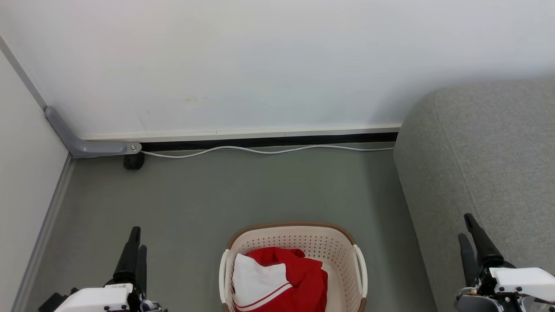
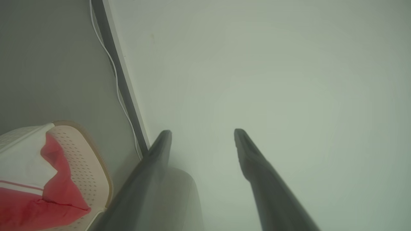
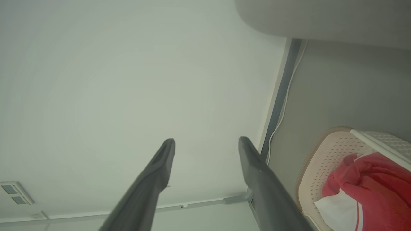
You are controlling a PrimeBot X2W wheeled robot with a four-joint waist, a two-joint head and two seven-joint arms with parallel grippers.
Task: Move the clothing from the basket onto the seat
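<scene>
Two pincers: left gripper (image 1: 138, 237), right gripper (image 1: 465, 225), wide, empty.
Risk, lower centre: grabbing clothing (image 1: 303, 277) may lift basket (image 1: 295, 225) too.

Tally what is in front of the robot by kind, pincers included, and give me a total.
Baskets: 1, the basket
Clothing heaps: 1, the clothing, red and white; separate garments cannot be told apart
Sofas: 1, the seat
Cables: 1, the white cable
Pincers: 2, left pincer and right pincer, both open
Total: 6
</scene>
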